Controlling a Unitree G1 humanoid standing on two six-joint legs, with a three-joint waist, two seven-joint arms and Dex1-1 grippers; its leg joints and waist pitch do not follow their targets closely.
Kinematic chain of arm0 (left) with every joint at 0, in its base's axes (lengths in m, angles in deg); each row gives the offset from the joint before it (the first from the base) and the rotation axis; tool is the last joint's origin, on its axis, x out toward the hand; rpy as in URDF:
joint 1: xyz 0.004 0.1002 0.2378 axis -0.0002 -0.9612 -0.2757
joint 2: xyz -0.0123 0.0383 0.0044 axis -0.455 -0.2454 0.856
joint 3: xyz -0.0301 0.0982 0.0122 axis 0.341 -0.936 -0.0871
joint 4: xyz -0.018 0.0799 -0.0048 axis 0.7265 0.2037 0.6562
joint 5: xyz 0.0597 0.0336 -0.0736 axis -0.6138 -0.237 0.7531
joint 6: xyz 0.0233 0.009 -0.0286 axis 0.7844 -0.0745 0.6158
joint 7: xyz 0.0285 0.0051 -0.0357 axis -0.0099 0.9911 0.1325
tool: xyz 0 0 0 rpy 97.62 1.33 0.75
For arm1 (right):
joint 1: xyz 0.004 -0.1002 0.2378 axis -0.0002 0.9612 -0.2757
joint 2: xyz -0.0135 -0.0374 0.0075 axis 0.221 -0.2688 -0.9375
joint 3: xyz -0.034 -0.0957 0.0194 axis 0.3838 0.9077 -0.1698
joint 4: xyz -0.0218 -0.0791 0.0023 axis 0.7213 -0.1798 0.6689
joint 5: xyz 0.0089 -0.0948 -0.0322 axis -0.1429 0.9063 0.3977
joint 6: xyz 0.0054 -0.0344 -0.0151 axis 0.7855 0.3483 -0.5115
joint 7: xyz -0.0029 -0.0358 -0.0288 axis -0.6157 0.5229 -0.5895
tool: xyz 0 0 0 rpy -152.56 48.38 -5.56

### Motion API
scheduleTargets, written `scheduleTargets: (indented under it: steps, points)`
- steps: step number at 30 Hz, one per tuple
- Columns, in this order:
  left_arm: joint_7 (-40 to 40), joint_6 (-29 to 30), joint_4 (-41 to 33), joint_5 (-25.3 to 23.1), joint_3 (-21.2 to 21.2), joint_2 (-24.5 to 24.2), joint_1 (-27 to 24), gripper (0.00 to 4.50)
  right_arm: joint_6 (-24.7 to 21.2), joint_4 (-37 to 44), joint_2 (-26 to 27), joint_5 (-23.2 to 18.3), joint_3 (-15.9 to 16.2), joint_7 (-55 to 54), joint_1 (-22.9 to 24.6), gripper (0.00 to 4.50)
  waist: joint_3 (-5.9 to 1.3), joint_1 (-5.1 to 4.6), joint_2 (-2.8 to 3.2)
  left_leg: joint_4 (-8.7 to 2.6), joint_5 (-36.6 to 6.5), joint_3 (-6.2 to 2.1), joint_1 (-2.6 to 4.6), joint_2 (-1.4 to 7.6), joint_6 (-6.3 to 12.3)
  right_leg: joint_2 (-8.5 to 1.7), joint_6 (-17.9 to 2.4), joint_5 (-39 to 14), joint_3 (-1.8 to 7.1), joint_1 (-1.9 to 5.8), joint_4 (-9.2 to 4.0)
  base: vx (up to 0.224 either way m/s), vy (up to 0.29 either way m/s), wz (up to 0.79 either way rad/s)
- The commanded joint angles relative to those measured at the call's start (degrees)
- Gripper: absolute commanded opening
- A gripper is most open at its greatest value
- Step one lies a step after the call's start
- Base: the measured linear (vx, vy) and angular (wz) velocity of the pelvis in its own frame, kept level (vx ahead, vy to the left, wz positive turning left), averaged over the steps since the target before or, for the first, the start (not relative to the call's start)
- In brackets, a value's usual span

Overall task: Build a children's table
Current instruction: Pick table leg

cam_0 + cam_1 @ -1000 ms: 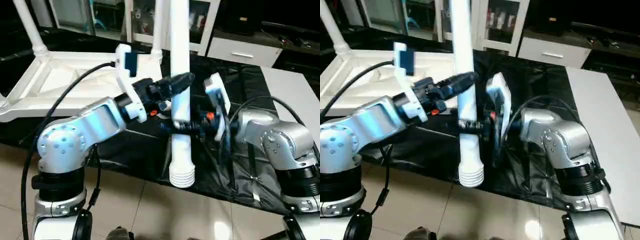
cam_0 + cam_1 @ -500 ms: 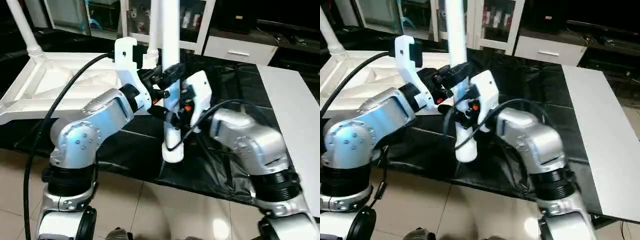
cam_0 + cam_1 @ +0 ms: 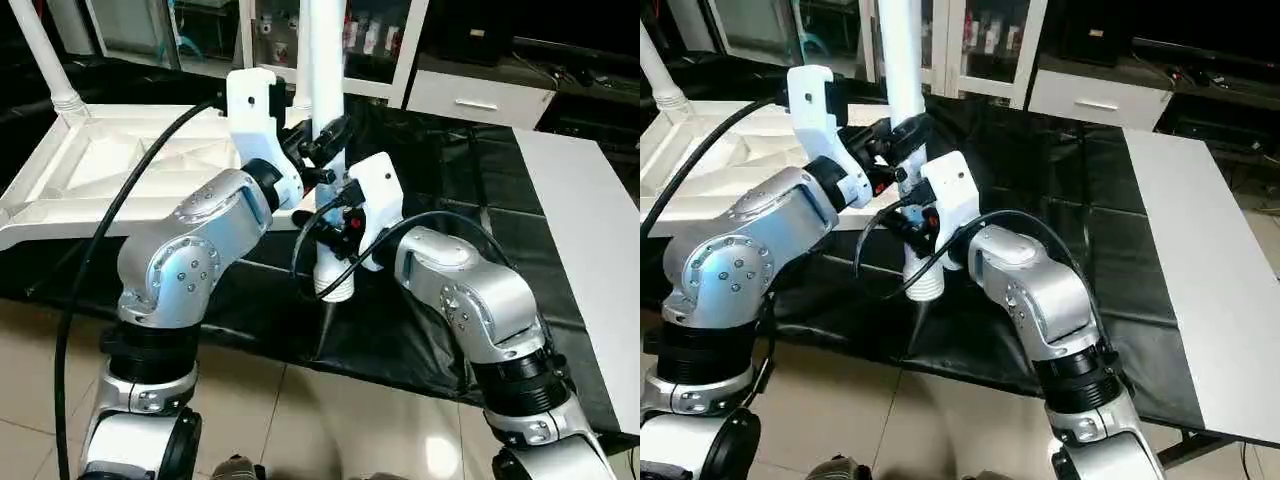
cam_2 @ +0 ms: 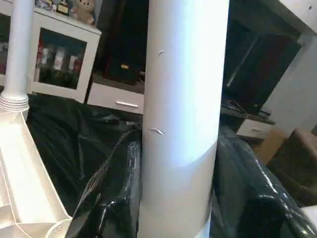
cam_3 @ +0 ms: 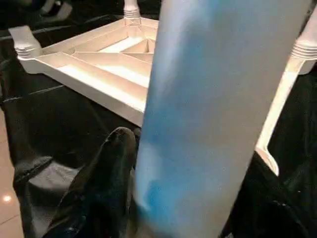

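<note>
The children's table lies upside down on the left: a white ribbed tabletop (image 3: 110, 165) with one leg (image 3: 45, 50) standing in its far corner socket. A loose white leg (image 3: 325, 60) stands upright over the black cover, ribbed end (image 3: 334, 285) down, beside the tabletop's right edge. My left gripper (image 3: 328, 140) is shut on this leg; black fingers (image 4: 114, 188) press both its sides. My right gripper (image 3: 335, 225) is shut on the same leg lower down, just above the ribbed end, with a finger (image 5: 109, 168) against it. Another mounted leg (image 4: 20, 49) rises beyond it.
A black cover (image 3: 450, 170) drapes the work surface under both arms. A bare white slab (image 3: 590, 220) runs along the right. A white glass-door cabinet (image 3: 390, 40) stands behind. Tiled floor (image 3: 300, 420) lies in front. A black cable (image 3: 120, 200) loops over my left arm.
Both arms have carried the upright leg away from me and leftward, up to the tabletop's right edge. The right arm has swung in, its gripper now nearer the ribbed end.
</note>
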Motion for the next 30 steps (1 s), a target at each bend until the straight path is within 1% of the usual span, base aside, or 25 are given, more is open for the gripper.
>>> scheduleTargets:
  steps: [1,2,5,7,10,11,13,14,15,16,17,18,19,20,21,22,23,24,25,26,27,28,29,30]
  points:
    - [0.4,-0.7,0.4,-0.9,-0.5,0.3,1.0,1.77,0.6,1.8,0.1,0.1,0.5,0.1,0.4,2.14,-4.08,-0.31,0.82,-5.07,-11.9,-2.28,1.36,3.25,-6.48,-4.7,-4.6,-12.4,3.59,2.34,-5.04,0.0,0.0,0.0]
    - [0.5,-0.7,0.4,-1.1,-0.5,0.3,1.0,1.77,0.9,1.8,0.1,0.0,0.4,0.4,0.4,2.14,-4.07,-0.27,0.81,-5.05,-11.9,-2.25,1.41,3.24,-6.47,-4.72,-4.6,-12.5,3.6,2.3,-5.1,0.0,0.0,0.0]
    - [0.8,-0.7,0.5,-1.8,-0.4,0.5,0.9,1.77,1.7,1.9,0.0,-0.1,0.5,1.1,0.3,1.92,-4.11,-0.3,0.83,-5.07,-11.8,-2.29,1.32,3.27,-6.43,-4.72,-4.8,-11.9,3.58,2.39,-4.99,0.0,0.0,0.0]
    - [1.1,-0.6,0.5,-2.3,-0.3,0.5,0.9,1.77,2.1,2.0,-0.2,-0.1,0.6,2.0,0.2,1.89,-4.13,-0.25,0.92,-5.02,-11.6,-2.24,1.35,3.24,-6.27,-4.69,-5.0,-11.2,3.59,2.4,-4.93,0.0,0.0,0.0]
    - [1.4,-0.6,0.5,-2.6,-0.2,0.4,0.8,1.77,2.4,2.5,-0.7,-0.7,0.6,3.9,0.1,1.87,-4.1,-0.28,0.86,-5.04,-11.7,-2.25,1.38,3.27,-6.1,-4.7,-5.3,-11.3,3.59,2.43,-4.95,0.0,0.0,0.0]
    - [1.5,-0.6,0.5,-2.6,-0.2,0.4,0.8,1.76,2.4,2.5,-0.7,-0.8,0.6,4.1,0.1,1.87,-4.09,-0.23,1.01,-5.05,-11.8,-2.26,1.39,3.27,-6.1,-4.72,-5.4,-11.3,3.59,2.43,-4.95,0.0,0.0,0.0]
    - [1.2,0.4,0.9,-3.3,-0.2,-0.4,0.6,1.75,1.4,3.6,-2.0,-4.5,0.1,9.4,0.1,1.86,-4.07,-0.21,0.92,-5.04,-12.3,-2.27,1.38,3.32,-5.84,-4.74,-5.4,-11.5,3.62,2.48,-4.99,0.0,0.0,0.0]
    - [1.4,0.6,1.0,-3.4,-0.1,-0.5,0.6,1.75,1.3,3.9,-2.2,-5.3,0.0,10.4,0.1,1.86,-4.09,-0.15,0.92,-5.01,-12.3,-2.27,1.43,3.32,-5.68,-4.76,-5.5,-11.4,3.61,2.51,-5.0,0.0,0.0,0.0]
    - [1.4,0.7,1.1,-3.4,-0.1,-0.6,0.5,1.75,1.3,4.0,-2.3,-5.6,-0.1,10.8,0.1,1.86,-4.08,-0.14,0.92,-5.01,-12.0,-2.26,1.33,3.34,-5.48,-4.73,-5.8,-10.9,3.6,2.55,-4.95,0.0,0.0,0.0]
    - [2.8,2.0,0.8,-0.9,1.1,-0.4,0.2,1.75,0.3,4.8,-2.9,-7.8,-1.2,12.8,-0.1,1.86,-4.11,-0.17,1.05,-4.98,-11.6,-2.23,1.34,3.31,-5.38,-4.71,-6.1,-10.2,3.58,2.57,-4.94,0.0,0.0,0.0]
    - [2.8,2.0,0.8,-0.9,1.1,-0.4,0.2,2.31,0.3,4.8,-2.9,-7.8,-1.2,12.8,-0.1,1.86,-4.15,-0.15,1.01,-4.88,-11.4,-2.21,1.34,3.28,-5.28,-4.7,-6.4,-9.9,3.57,2.59,-4.85,0.0,0.0,0.0]
    - [4.4,4.4,0.3,3.0,2.8,-0.2,0.0,2.45,0.2,5.8,-4.6,-9.2,-1.2,16.2,-0.1,1.86,-4.15,-0.13,1.07,-4.87,-10.9,-2.22,1.25,3.23,-5.15,-4.73,-6.7,-9.7,3.54,2.63,-4.83,0.0,0.0,0.0]
    - [6.2,7.0,-0.2,7.6,4.7,-0.1,-0.1,2.47,-0.1,6.8,-6.8,-11.1,-1.2,20.4,-0.1,1.86,-4.14,-0.03,0.97,-4.67,-11.2,-2.1,1.24,3.05,-4.77,-4.8,-7.1,-10.3,3.5,2.9,-4.91,0.0,0.0,0.0]
    - [6.2,7.0,-0.2,7.6,4.7,-0.1,-0.1,2.54,-0.1,6.8,-6.8,-11.1,-1.2,20.4,-0.1,1.86,-4.16,0.12,0.94,-4.56,-11.2,-2.08,1.24,3.02,-4.59,-4.75,-7.1,-10.4,3.48,3.07,-4.81,0.0,0.0,0.0]
    - [7.3,8.4,-0.4,10.4,5.7,0.0,-0.1,2.67,-0.3,7.5,-8.3,-12.3,-1.3,23.3,0.1,1.84,-4.07,0.13,0.98,-4.68,-10.3,-2.22,1.15,3.27,-4.2,-4.79,-7.3,-10.2,3.55,2.85,-4.82,0.0,0.0,0.0]
    - [7.6,8.7,-0.5,11.0,6.0,0.0,-0.1,2.67,-0.5,7.6,-8.6,-12.7,-1.4,23.8,0.1,1.84,-4.07,0.2,0.97,-4.66,-10.5,-2.16,1.2,3.21,-3.98,-4.75,-7.8,-10.9,3.46,2.73,-5.0,0.0,0.0,0.0]
    - [9.6,10.8,-1.0,16.4,7.7,-0.1,-0.2,2.88,-1.6,8.5,-10.8,-15.4,-2.1,28.3,0.5,1.83,-4.04,0.19,0.96,-4.63,-10.8,-2.13,1.31,3.23,-3.95,-4.78,-8.0,-11.4,3.47,2.67,-4.98,0.0,0.0,0.0]
    - [9.6,12.1,-1.0,19.5,8.8,0.2,-0.2,2.92,-2.7,8.9,-11.7,-17.5,-2.7,30.5,0.8,1.83,-4.08,0.34,0.93,-4.5,-10.8,-2.06,1.24,3.09,-3.63,-4.86,-8.5,-12.1,3.47,2.84,-5.01,0.0,0.0,0.0]
    - [9.4,13.2,-0.8,22.4,9.8,0.5,-0.2,2.92,-3.5,9.3,-12.5,-19.0,-3.0,32.3,1.0,1.83,-4.01,0.42,0.93,-4.45,-11.0,-2.06,1.23,3.1,-3.28,-4.78,-8.9,-12.2,3.45,2.82,-5.04,0.0,0.0,0.0]
    - [9.5,14.1,-0.7,24.9,10.7,0.8,-0.1,2.96,-3.8,9.7,-13.3,-20.0,-3.0,33.9,1.3,1.83,-4.02,0.44,0.92,-4.41,-11.0,-2.05,1.24,3.11,-3.14,-4.75,-9.1,-12.3,3.44,2.8,-5.03,0.0,0.0,0.0]
    - [9.9,14.9,-0.7,27.2,11.4,0.8,0.0,3.13,-4.2,10.0,-14.1,-20.8,-3.1,35.2,1.5,1.83,-4.03,0.59,0.86,-4.42,-10.7,-2.07,1.24,3.15,-2.95,-4.75,-9.2,-12.4,3.41,2.78,-5.12,0.0,0.0,0.0]
    - [10.3,15.4,-0.7,28.6,11.8,0.8,0.0,3.22,-4.4,10.2,-14.5,-21.3,-3.0,36.0,1.7,1.83,-4.05,0.67,0.82,-4.38,-10.6,-2.04,1.2,3.14,-2.81,-4.78,-9.2,-12.8,3.41,2.79,-5.18,0.0,0.0,0.0]
    - [10.9,16.0,-0.7,30.4,12.4,0.6,0.1,3.22,-4.4,10.2,-15.0,-21.6,-3.0,36.7,1.8,1.83,-4.03,0.6,0.82,-4.4,-10.6,-2.06,1.13,3.12,-2.75,-4.7,-9.2,-12.9,3.38,2.78,-5.1,0.0,0.0,0.0]
    - [11.2,16.3,-0.6,32.7,13.3,0.5,0.3,3.28,-4.5,10.0,-15.3,-22.0,-3.1,37.3,1.8,1.83,-3.97,0.61,0.86,-4.46,-10.8,-2.08,1.14,3.12,-2.73,-4.73,-9.0,-13.9,3.35,2.73,-5.28,0.0,0.0,0.0]
